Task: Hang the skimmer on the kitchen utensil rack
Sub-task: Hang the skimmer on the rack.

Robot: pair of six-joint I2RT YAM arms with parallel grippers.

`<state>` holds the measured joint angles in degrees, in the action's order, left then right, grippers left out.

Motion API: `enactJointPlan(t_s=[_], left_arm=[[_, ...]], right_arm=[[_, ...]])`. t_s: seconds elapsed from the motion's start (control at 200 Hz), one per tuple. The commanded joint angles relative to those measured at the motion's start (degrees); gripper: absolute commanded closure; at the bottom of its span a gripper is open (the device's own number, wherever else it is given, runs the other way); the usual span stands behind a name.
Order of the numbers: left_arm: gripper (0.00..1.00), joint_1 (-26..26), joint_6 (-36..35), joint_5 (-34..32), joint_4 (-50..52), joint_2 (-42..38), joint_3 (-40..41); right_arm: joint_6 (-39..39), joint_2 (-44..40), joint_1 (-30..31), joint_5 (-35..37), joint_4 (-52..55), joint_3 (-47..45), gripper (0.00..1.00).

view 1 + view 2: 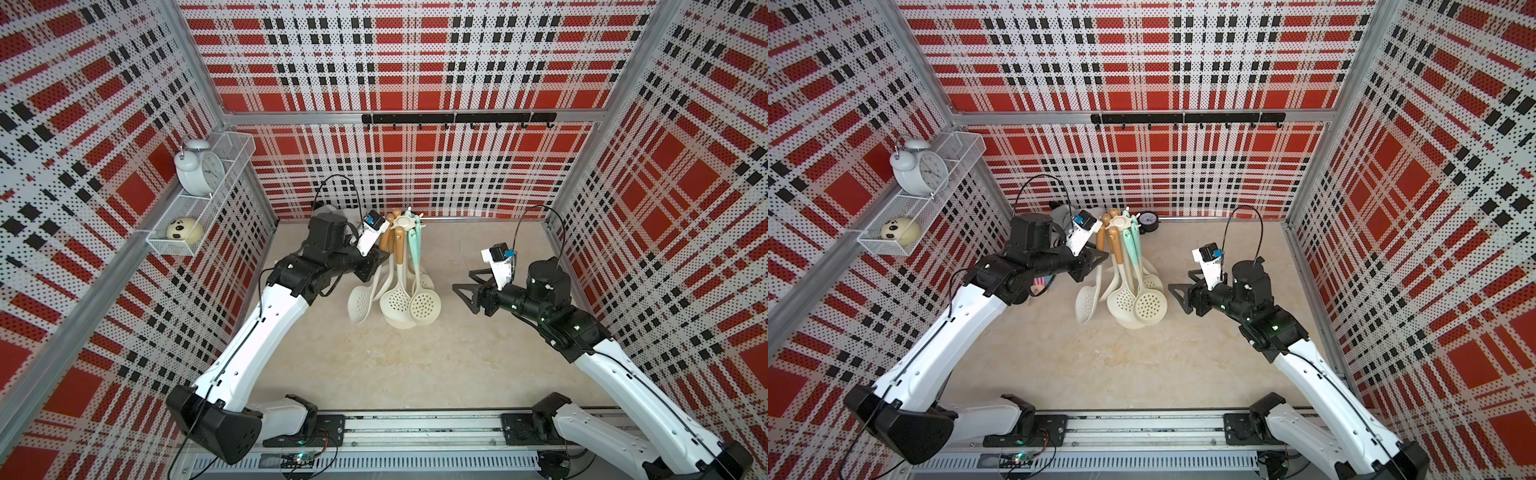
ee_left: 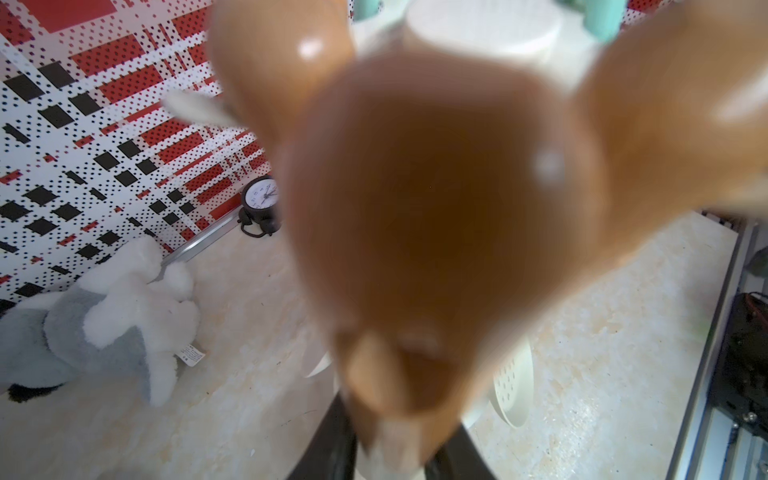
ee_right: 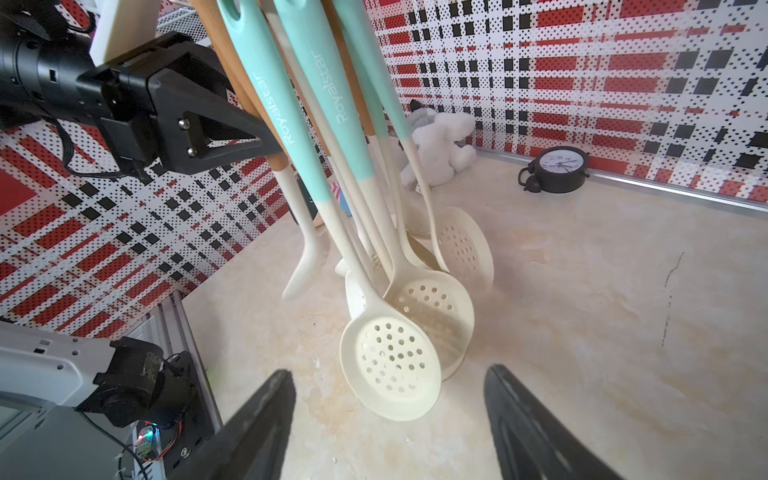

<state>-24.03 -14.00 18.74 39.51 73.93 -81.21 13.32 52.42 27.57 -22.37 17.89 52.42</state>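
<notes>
Left claw (image 1: 384,254) flanks the brown-handled skimmer (image 1: 360,303) at the rack (image 1: 405,222), frame centre — grip unclear; right claw (image 1: 463,279) gapes wide, empty, right of centre.

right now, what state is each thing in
kitchen utensil rack, upright
brown-handled skimmer, slanted at the rack, hooking unclear
teal-handled skimmers, hanging from the rack
left hand, around the brown-handled skimmer's handle, grip unclear
right hand, open, empty
white alarm clock, upright in wire basket
plush toy, lying on the table

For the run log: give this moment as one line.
left jaws: around brown-handled skimmer | right jaws: open, empty | skimmer: at rack crown, hooking unclear
</notes>
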Motion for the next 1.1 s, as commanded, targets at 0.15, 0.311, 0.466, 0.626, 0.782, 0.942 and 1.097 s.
enactJointPlan(t_s=[0.15,0.311,0.466,0.626,0.782,0.942,1.097], left_arm=[[0.66,0.5,0.3,-0.2,0.1,0.2,0.3],[0.66,1.0,1.0,1.8,-1.3,-1.2,0.4],[0.62,1.1,2.2,5.6,-3.4,-3.3,-0.1],[0.59,1.3,5.6,9.1,-8.0,-7.2,0.4],[0.67,2.1,14.0,8.4,-18.7,-15.3,6.2],[0.9,3.2,27.5,2.6,-32.9,-22.9,13.5],[0.98,1.7,37.4,-6.5,-41.2,-24.3,17.9]], right_arm=[[0.0,-1.4,-0.2,0.8,0.7,-0.9,0.23],[0.0,-1.4,-0.2,0.9,0.7,-1.3,0.23],[0.5,-1.4,-0.1,1.0,-0.2,-1.6,0.23],[6.2,0.8,-0.1,3.6,-5.4,0.7,0.23],[13.2,6.6,-0.2,6.7,-11.3,5.1,0.24],[17.9,12.6,-0.2,6.1,-16.5,9.7,0.31],[20.5,17.8,-0.2,5.5,-17.1,14.3,0.36]])
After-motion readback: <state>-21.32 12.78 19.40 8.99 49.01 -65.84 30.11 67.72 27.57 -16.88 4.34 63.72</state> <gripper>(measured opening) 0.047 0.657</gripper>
